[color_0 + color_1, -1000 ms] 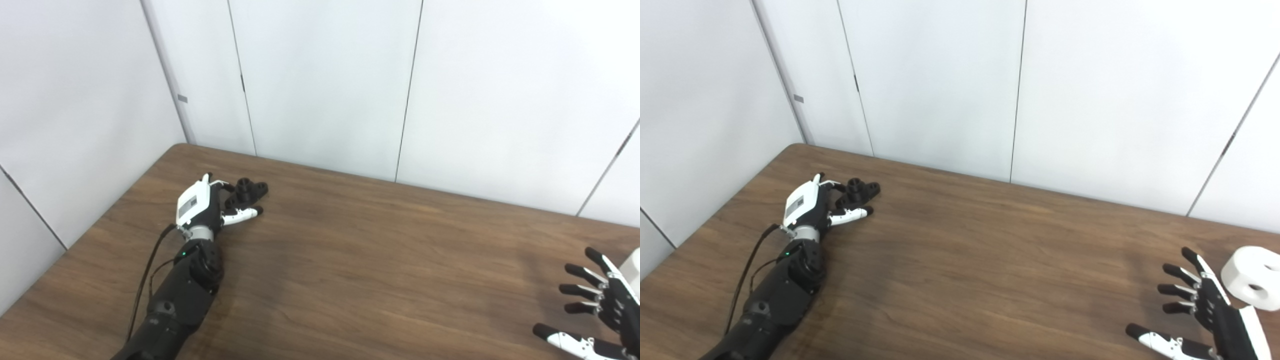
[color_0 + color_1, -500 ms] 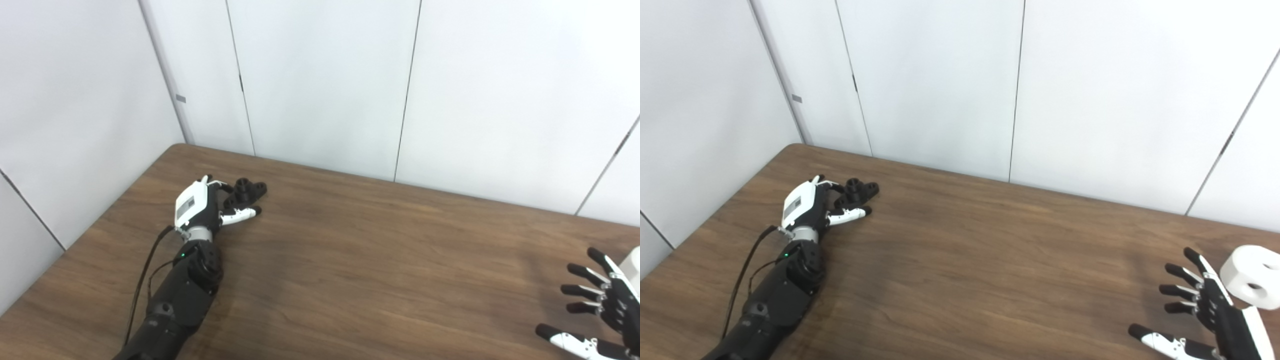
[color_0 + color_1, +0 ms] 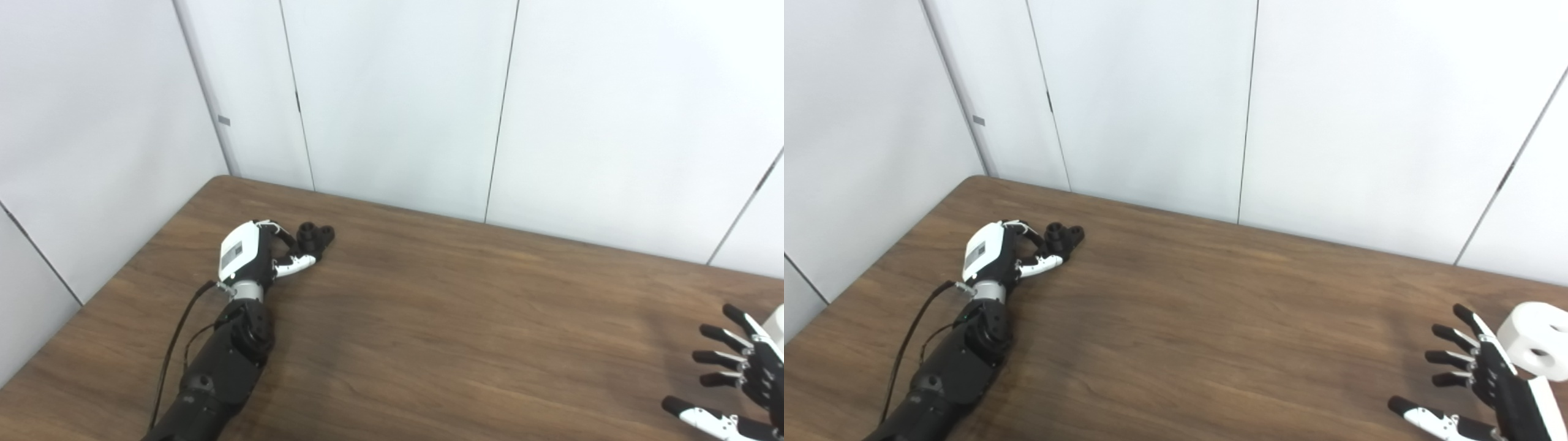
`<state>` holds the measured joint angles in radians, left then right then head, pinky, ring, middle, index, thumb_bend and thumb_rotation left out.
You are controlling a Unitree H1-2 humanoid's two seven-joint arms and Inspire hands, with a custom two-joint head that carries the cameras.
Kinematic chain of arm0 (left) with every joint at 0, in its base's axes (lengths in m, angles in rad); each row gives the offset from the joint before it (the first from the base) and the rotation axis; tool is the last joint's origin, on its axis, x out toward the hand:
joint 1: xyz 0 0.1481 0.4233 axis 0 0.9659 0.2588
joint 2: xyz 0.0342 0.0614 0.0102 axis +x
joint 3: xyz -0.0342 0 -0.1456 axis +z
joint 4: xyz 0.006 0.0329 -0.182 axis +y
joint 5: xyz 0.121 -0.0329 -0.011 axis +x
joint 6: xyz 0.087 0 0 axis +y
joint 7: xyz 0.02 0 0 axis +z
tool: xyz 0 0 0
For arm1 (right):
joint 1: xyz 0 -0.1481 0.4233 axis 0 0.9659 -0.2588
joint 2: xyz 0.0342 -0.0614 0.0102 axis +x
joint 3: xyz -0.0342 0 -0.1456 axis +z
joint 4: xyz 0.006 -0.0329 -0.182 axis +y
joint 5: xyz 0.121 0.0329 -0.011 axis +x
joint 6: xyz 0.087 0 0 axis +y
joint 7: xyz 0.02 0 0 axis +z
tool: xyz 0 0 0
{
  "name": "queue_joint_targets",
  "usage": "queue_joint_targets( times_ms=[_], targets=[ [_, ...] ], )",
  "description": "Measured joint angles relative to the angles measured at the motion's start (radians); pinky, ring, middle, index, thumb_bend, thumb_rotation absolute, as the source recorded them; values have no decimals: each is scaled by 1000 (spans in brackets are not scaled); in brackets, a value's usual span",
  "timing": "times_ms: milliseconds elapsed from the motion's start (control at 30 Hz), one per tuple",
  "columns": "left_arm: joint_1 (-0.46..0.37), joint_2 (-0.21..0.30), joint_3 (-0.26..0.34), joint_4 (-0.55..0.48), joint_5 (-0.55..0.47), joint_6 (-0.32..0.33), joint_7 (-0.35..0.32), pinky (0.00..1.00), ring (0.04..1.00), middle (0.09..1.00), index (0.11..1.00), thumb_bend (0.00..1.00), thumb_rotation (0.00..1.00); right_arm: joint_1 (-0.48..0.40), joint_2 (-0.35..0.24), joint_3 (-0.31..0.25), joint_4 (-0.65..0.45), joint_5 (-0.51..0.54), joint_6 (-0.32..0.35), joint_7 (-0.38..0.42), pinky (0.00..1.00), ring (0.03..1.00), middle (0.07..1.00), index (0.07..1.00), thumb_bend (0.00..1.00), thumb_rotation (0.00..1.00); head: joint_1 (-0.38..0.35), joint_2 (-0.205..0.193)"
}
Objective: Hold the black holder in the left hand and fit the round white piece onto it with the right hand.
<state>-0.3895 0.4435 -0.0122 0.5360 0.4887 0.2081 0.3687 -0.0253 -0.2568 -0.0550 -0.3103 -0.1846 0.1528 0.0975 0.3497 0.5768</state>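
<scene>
Only left hand busy: left hand [image 3: 248,260] has curled tighter around black holder [image 3: 311,237], tipping it upright; grasp forming. Right hand [image 3: 1488,383] splayed wide beside round white piece [image 3: 1534,340], empty.

Looks like a lab or test room rather than a home. Plain white wall panels [image 3: 398,104] with thin dark seams, meeting at a corner behind a bare wood-grain table [image 3: 459,318]. No furnishings or decoration beyond these, just flat, even indoor light.
</scene>
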Motion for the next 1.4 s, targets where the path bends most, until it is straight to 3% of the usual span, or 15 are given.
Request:
queue_joint_targets(
  times_ms=[400,567,767,1000,1133,1300,1400],
  targets=[
    [2,7,-31,11,-9,-74,4,997,943,856,483,524,55,-9,3,2,1,-12,0,0,579,716,820,919,596,0,-32,-5],
    [35,14,-81,-82,-25,-113,-83,985,970,895,484,524,54,-23,9,7,4,-14,0,0,599,726,829,936,582,0,-74,3],
    [86,-12,-152,-212,-28,-201,-155,870,984,895,482,524,52,-33,24,11,14,-15,-4,0,592,705,829,934,636,0,-135,12],
    [122,-58,-237,-328,-26,-308,-267,893,1000,907,481,524,54,-32,25,17,94,-40,-66,-19,572,690,812,915,661,0,-207,26],
    [128,-74,-265,-357,-33,-347,-337,922,1000,903,480,524,56,-41,26,22,137,-50,-120,-28,581,693,812,913,667,0,-250,37],
    [133,-91,-302,-389,-42,-380,-413,923,997,901,480,524,55,-45,35,23,151,-50,-129,-31,583,695,816,914,667,19,-278,49],
    [130,-102,-335,-399,-31,-392,-450,832,936,886,481,524,54,-49,38,23,152,-50,-129,-34,583,700,815,914,665,18,-284,54]
  ],
)
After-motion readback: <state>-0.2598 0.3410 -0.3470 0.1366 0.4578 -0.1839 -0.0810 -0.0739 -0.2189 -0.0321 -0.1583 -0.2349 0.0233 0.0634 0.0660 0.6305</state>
